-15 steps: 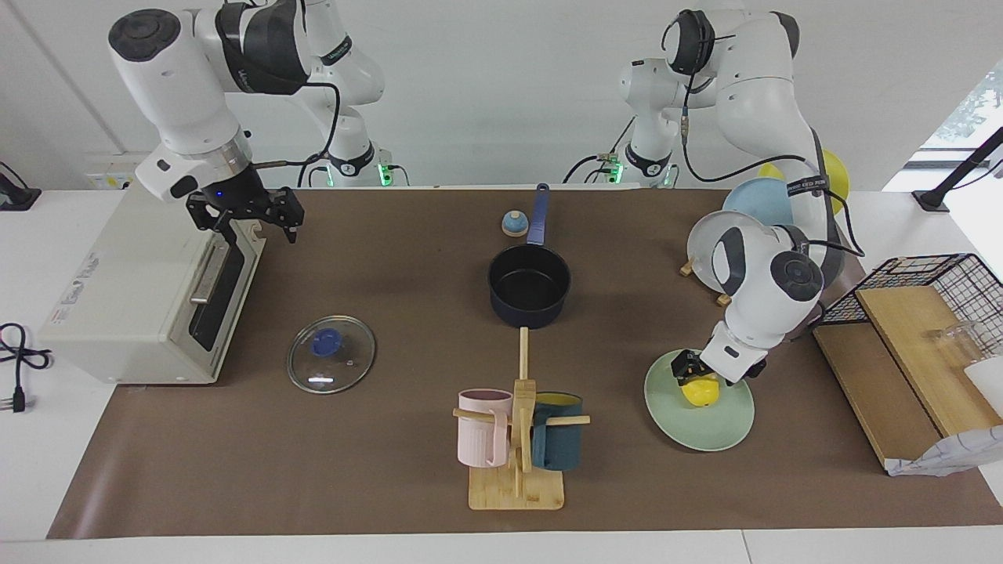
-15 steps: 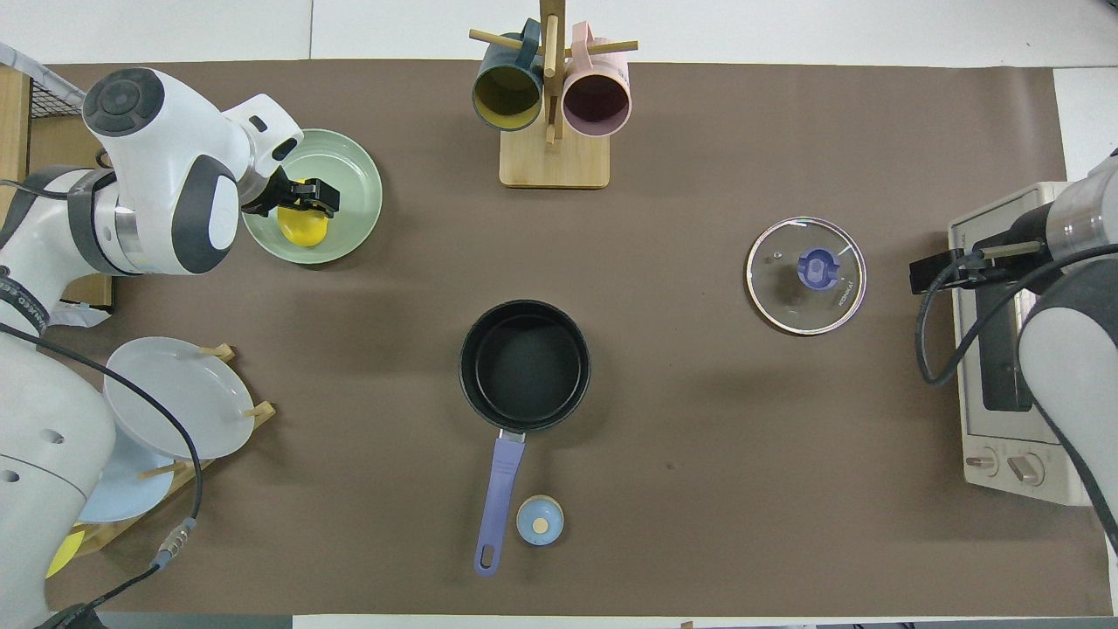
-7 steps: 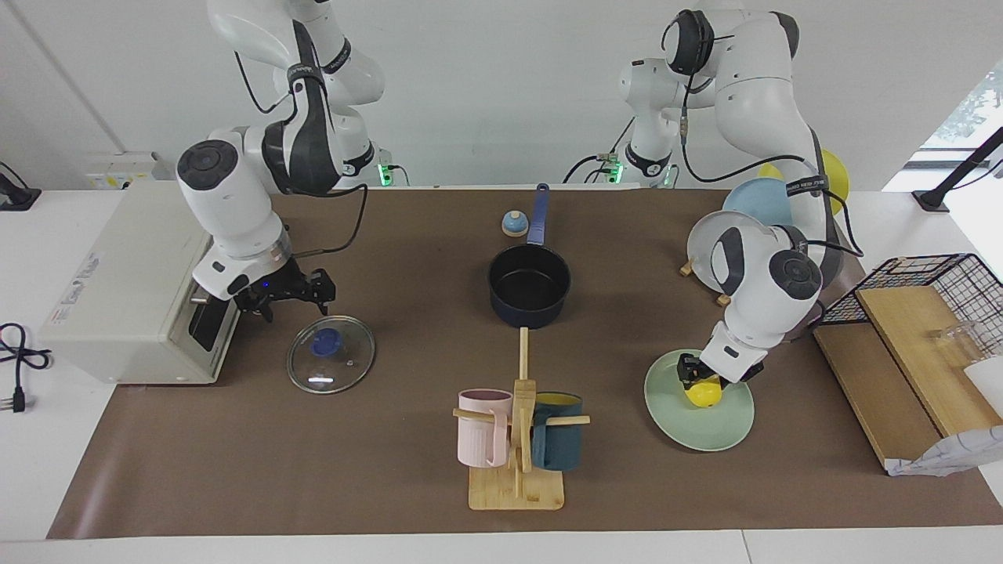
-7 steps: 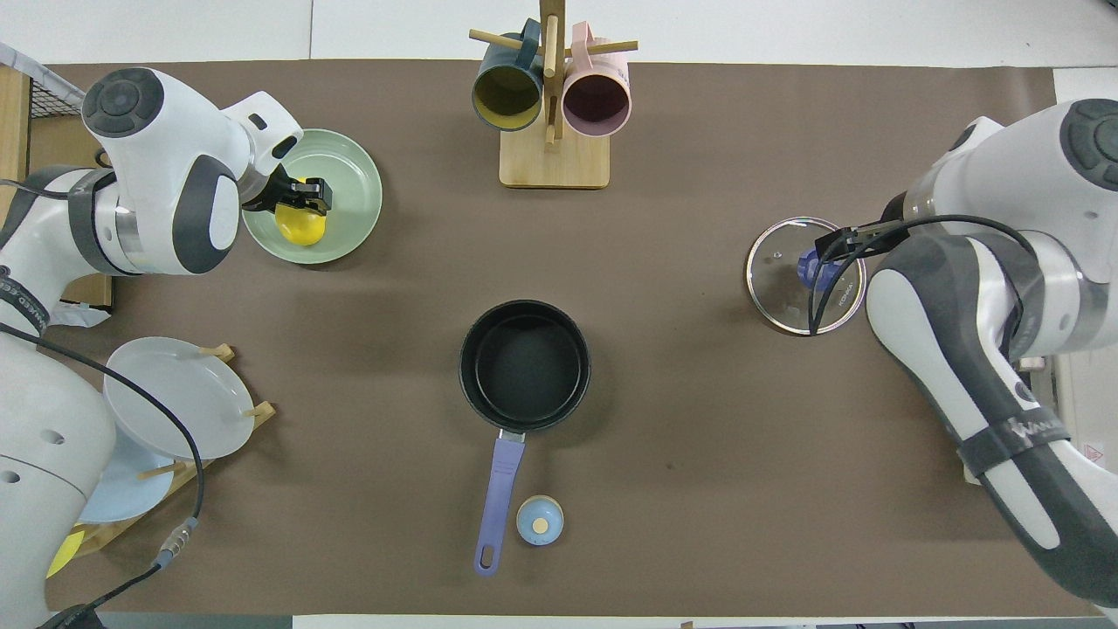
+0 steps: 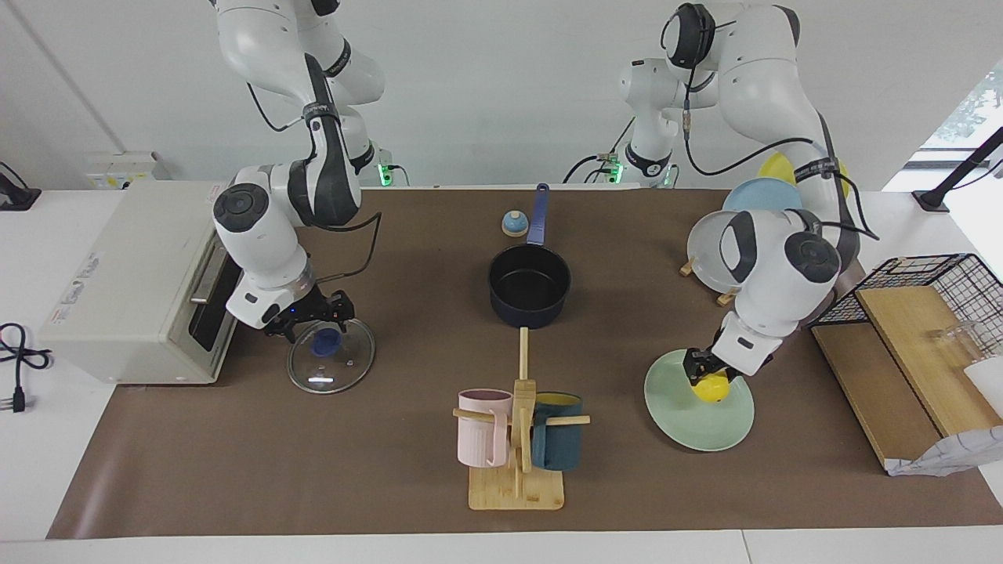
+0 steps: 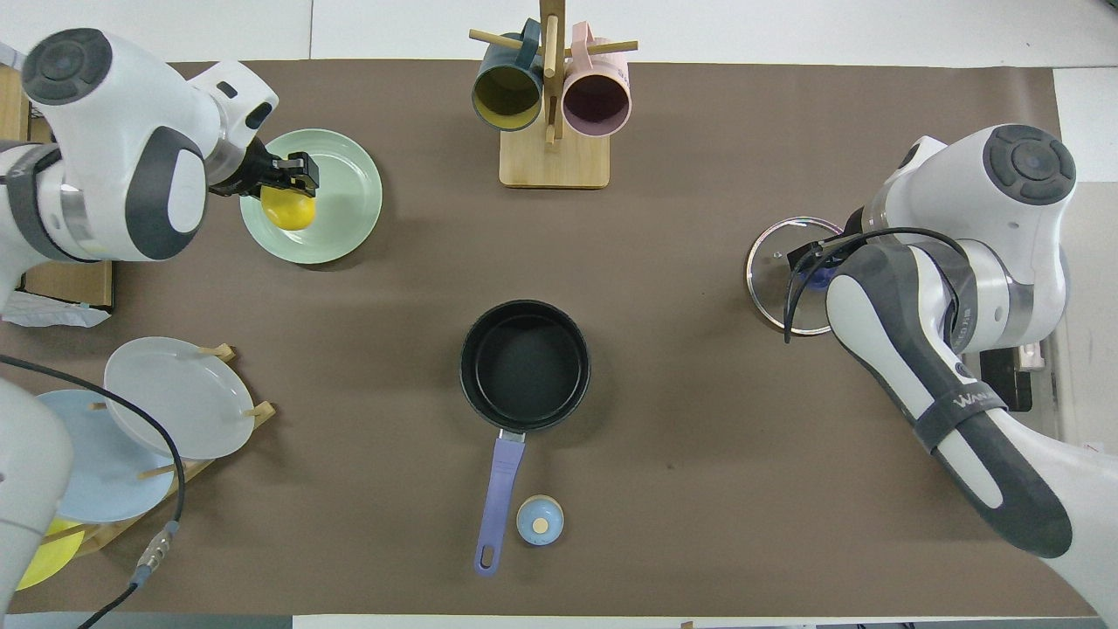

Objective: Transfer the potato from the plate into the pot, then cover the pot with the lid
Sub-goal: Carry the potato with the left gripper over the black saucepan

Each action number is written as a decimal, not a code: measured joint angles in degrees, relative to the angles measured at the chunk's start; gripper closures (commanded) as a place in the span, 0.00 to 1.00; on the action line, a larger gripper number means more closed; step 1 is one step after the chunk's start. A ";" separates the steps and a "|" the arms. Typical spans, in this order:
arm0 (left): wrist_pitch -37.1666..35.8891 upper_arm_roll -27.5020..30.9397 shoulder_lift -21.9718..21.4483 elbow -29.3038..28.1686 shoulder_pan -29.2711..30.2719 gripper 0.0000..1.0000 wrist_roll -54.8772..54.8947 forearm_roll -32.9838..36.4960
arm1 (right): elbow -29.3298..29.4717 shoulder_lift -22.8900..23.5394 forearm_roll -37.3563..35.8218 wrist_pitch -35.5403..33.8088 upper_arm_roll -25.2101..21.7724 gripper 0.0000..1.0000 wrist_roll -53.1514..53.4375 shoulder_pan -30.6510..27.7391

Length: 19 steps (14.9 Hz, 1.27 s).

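Nearby, mug rack (image 5: pixel 515 439) stands beyond pot (image 5: pixel 530 294) & right of plate (image 5: pixel 697 419).

Facing cam: high, across the desk (image 5: pixel 666 486), looking at both robots. Overhead cam: above robots' end, steep down, forward. Both wide, half a turn apart, sharing the whole brown mat (image 6: pixel 699 489).

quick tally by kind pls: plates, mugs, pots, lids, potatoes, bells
plates: 4 (mint-green plate, grey-white plate, light blue plate, yellow plate)
mugs: 2 (teal mug, pink mug)
pot: 1
lid: 1
potato: 1
bell: 1
total: 10
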 measured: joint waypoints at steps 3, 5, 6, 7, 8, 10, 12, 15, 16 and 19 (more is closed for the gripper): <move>-11.63 -0.35 -10.44 -1.18 -3.15 1.00 -4.25 -0.77 | -0.28 1.02 0.00 2.02 0.02 0.00 -0.54 0.08; -14.55 -0.51 -16.72 -4.48 -6.53 1.00 -8.17 -1.46 | -0.82 1.74 0.00 3.39 -0.03 0.00 -1.19 -0.07; -15.36 -0.56 -19.40 -6.37 -8.08 1.00 -9.66 -2.44 | -1.24 2.08 0.00 4.21 -0.04 0.00 -1.38 -0.19; -15.73 -0.58 -21.54 -8.12 -9.57 1.00 -11.28 -3.19 | -1.67 2.30 0.00 5.03 -0.04 0.00 -1.46 -0.26; -15.76 -0.59 -23.15 -9.75 -11.31 1.00 -13.43 -3.60 | -2.08 2.42 0.00 5.80 -0.04 0.00 -1.50 -0.26; -14.15 -0.69 -24.98 -12.90 -15.78 1.00 -18.10 -3.79 | -3.14 2.54 0.00 7.43 -0.03 0.00 -1.53 -0.26; -9.21 -0.80 -26.22 -17.24 -20.26 1.00 -21.12 -3.81 | -4.33 2.64 0.00 8.75 -0.03 0.00 -1.53 -0.27; 0.70 -0.82 -27.18 -25.10 -25.32 1.00 -24.09 -3.82 | -4.70 2.64 0.00 9.03 -0.03 0.00 -1.54 -0.27; 3.07 -0.81 -26.81 -27.10 -26.46 1.00 -24.57 -3.81 | -4.71 2.64 0.00 9.03 -0.01 0.00 -1.56 -0.25; 9.75 -0.72 -22.52 -29.92 -28.82 1.00 -25.32 -3.81 | -4.70 2.64 0.00 8.78 0.06 0.12 -2.28 -0.21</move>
